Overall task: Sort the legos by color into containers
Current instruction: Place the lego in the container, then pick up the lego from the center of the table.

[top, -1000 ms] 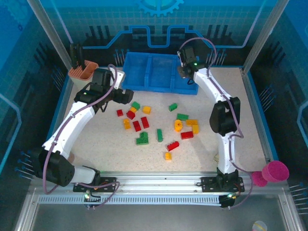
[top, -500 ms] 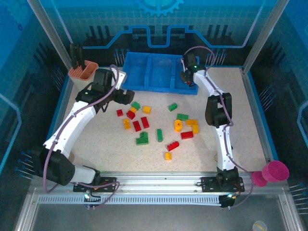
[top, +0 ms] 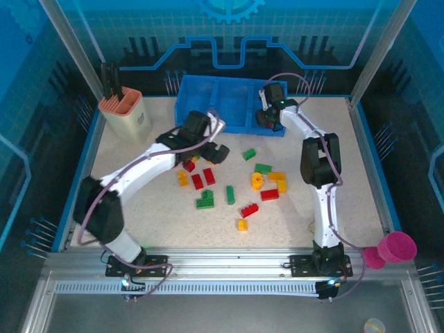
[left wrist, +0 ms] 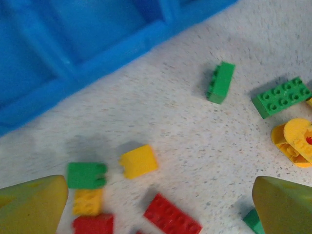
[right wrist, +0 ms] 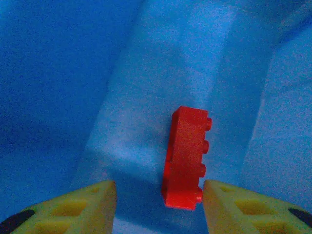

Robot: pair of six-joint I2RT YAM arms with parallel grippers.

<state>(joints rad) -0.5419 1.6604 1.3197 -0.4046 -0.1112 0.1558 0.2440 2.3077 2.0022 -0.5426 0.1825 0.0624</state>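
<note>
L arm has swung in from the far-left corner. The left gripper (top: 210, 151) is now over the left end of the loose bricks (top: 205, 200) scattered mid-table (top: 347, 159). Jaws wide apart, nothing betw. them. Its wrist cam looks down on a yellow brick (left wrist: 139, 161) lying flat. Beige holder (top: 126, 111) at far left is now uncovered. R arm has barely shifted. The right gripper (top: 268, 119) is over the right compartment of the blue tray (top: 201, 104), jaws apart, gripping nothing. Red brick (right wrist: 187, 158) lies in that compartment, studs sideways, close by one finger.

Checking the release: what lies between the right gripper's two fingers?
One red lego, over the floor of the blue tray, in the right wrist view.
</note>
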